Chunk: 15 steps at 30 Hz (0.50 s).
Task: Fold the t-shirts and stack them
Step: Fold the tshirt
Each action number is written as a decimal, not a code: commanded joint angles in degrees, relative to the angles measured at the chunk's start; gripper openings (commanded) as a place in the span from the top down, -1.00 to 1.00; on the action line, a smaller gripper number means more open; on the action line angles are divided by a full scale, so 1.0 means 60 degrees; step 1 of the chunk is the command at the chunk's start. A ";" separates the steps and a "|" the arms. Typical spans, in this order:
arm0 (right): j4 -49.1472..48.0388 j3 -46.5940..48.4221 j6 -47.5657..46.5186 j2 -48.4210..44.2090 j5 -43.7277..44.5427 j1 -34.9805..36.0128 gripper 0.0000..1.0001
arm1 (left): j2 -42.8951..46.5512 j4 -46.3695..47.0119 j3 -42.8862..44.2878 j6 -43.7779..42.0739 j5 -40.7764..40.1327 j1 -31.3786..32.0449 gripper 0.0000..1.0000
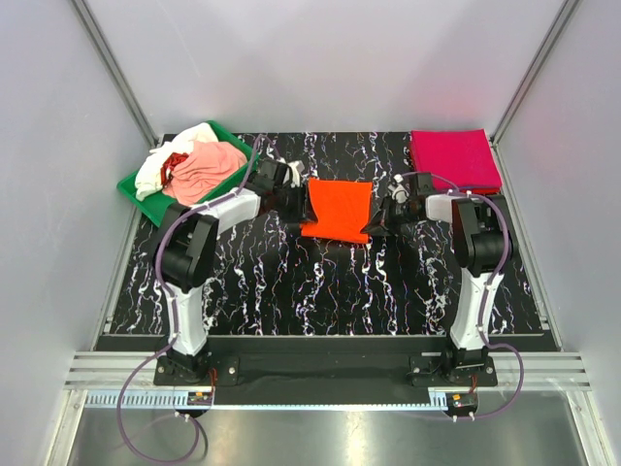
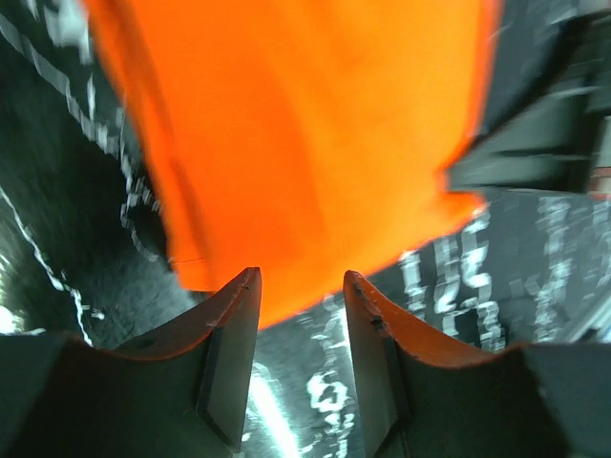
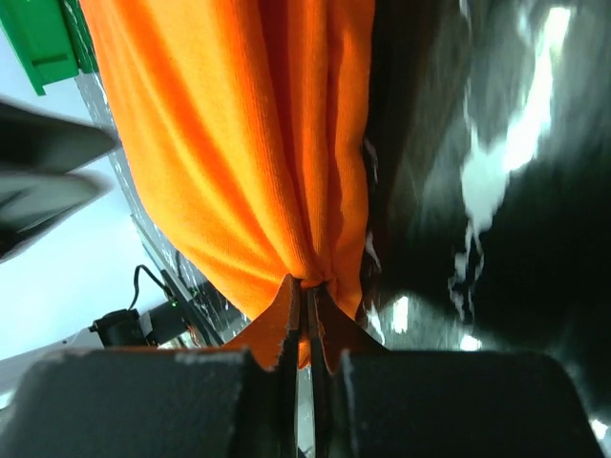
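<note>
The left arm's jaws stand partly apart with nothing between them, and dark tabletop shows through the gap. The right arm's jaws are pressed shut on a gathered edge of the bright orange cloth t-shirt (image 1: 337, 209). That shirt lies as a rough rectangle in the middle of the black, white-veined marble-pattern tabletop (image 1: 320, 282), directly between the two arms. Its left edge sits just beyond the tips of the left arm's jaws. Its right edge is bunched into ridges that run into the right arm's pinch. A magenta-pink t-shirt (image 1: 454, 158), folded flat, rests at the far right corner, well apart from the orange one. At the far left, a green plastic tray (image 1: 131, 184) holds a loose heap of pale pink, white and red shirts (image 1: 199, 167). The risk from here probably lies in the uneven hold. With one side free and the other clamped, any pull by the right arm could drag the whole shirt sideways and open its fold. The bunched edge may also set as a crease or lump if it is let go without being smoothed. The left arm's jaws sit so close to the cloth that they could catch its corner when they move.
</note>
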<state>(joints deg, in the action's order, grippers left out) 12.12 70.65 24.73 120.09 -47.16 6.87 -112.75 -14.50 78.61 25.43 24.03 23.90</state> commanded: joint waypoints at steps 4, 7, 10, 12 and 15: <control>-0.0789 -0.1110 0.0433 -0.1001 0.0696 0.0099 0.94 | -0.0017 0.0220 -0.0386 -0.0488 -0.0548 0.0015 0.08; -0.1228 -0.1448 0.0682 -0.1090 0.0726 0.0099 0.94 | -0.0133 0.0234 -0.0474 -0.0561 -0.0651 0.0059 0.07; -0.1623 -0.1638 0.0917 -0.1017 0.0506 0.0114 0.95 | -0.0324 0.0220 -0.0460 -0.0576 -0.0461 0.0060 0.07; -0.1902 -0.1799 0.1049 -0.1016 0.0564 0.0099 0.96 | -0.0354 0.0293 -0.0518 -0.0591 -0.0387 0.0132 0.06; -0.2251 -0.2033 0.1137 -0.0973 0.0915 0.0099 1.00 | -0.0500 0.0425 -0.0504 -0.0577 -0.0153 0.0162 0.45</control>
<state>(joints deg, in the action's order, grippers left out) 1.69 60.47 31.07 115.24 -46.04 6.90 -114.80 -15.11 75.70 23.51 22.02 24.32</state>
